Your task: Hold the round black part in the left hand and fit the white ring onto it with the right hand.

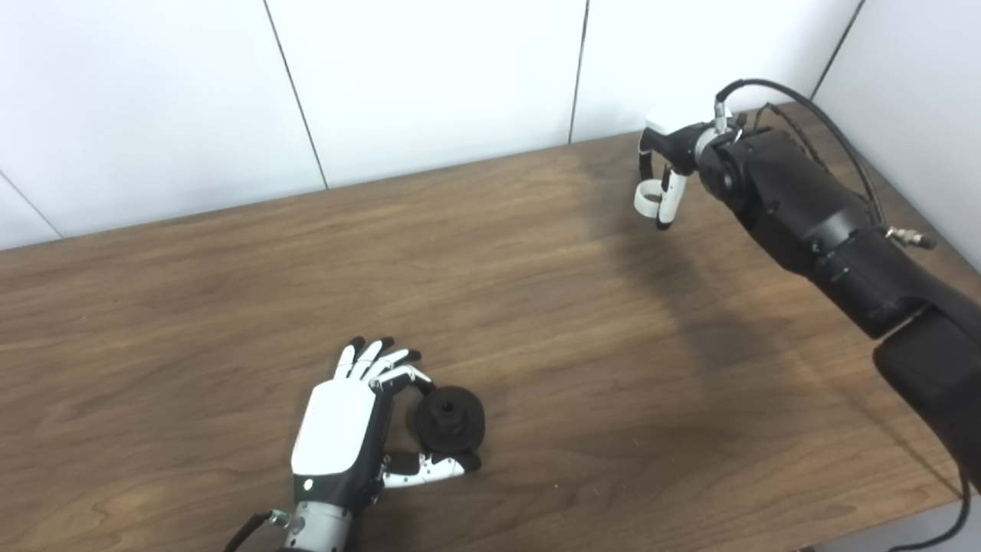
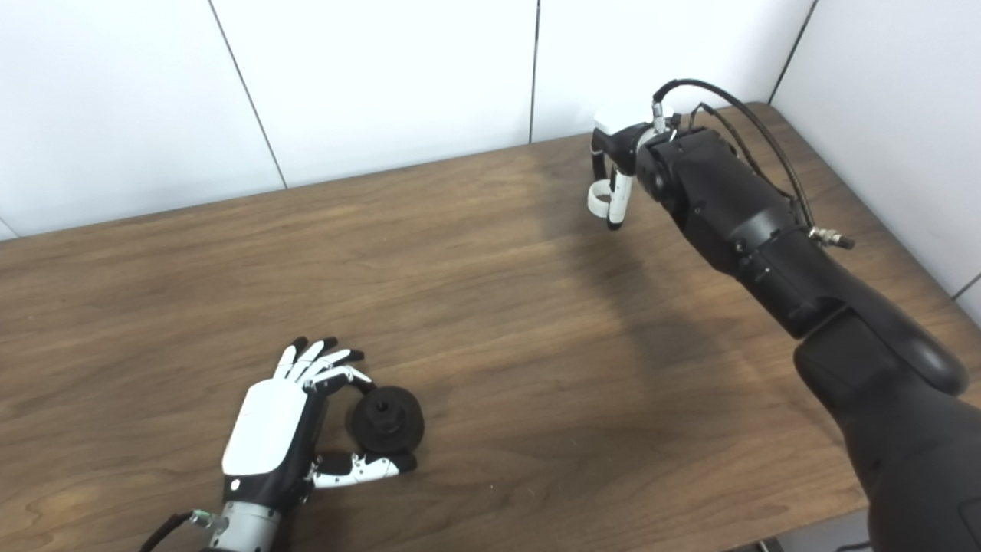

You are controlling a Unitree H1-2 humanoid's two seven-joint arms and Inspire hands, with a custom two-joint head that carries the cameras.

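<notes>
The round black part sits low over the wooden table near its front edge. My left hand is beside it on the left. Its thumb lies under the part's near side and one finger curls over its far side, gripping it. The other fingers point away, spread. My right hand is far off at the table's back right, fingers pointing down. It pinches the white ring just above the tabletop. The ring also shows in the right eye view.
A white panelled wall runs along the table's back edge and right side. My black right forearm stretches over the table's right part, with a cable looping above it. The front edge of the table is close to my left wrist.
</notes>
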